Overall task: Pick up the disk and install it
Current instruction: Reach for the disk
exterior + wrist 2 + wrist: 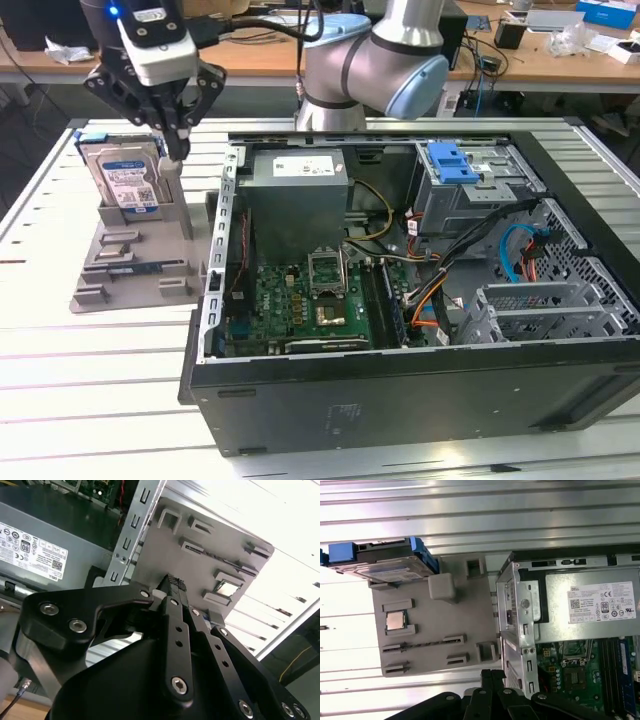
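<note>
The claw (176,152) hangs with its fingers drawn together on nothing, its tips just beside the upper edge of the disk (124,176). The disk stands on edge in a grey holder (135,268), near the counter's (60,400) far corner on the exterior view's left, just beside the open computer case (400,400). The grasp looks not yet made. To do it well, I judge the fingers must spread wide, centre over the blue-framed top edge, and close squarely on the flat faces, clear of the holder's post
</note>
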`<state>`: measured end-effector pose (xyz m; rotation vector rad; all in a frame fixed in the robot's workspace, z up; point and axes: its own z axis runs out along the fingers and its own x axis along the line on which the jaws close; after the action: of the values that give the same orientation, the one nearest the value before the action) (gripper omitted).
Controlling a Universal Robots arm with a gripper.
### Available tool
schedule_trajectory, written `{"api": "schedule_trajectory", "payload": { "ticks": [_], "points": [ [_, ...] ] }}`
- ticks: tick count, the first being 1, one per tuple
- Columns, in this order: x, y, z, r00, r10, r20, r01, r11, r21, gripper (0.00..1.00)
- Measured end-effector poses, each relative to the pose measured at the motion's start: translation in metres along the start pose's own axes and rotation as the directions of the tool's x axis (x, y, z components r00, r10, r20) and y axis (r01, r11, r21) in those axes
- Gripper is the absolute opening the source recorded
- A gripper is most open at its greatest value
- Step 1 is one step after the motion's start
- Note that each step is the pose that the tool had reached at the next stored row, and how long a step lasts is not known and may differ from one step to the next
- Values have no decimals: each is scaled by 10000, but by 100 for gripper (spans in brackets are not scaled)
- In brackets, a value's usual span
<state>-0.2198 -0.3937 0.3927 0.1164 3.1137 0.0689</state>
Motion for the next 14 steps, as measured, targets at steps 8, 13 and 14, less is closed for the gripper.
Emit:
{"api": "schedule_trajectory", "payload": {
  "ticks": [8,13,14],
  "points": [
    [289,69,5,10000,1,0,-1,10000,1,10],
    [454,93,9,10000,0,0,0,10000,0,10],
    [482,99,10,10000,0,0,0,10000,0,10]
  ]
}}
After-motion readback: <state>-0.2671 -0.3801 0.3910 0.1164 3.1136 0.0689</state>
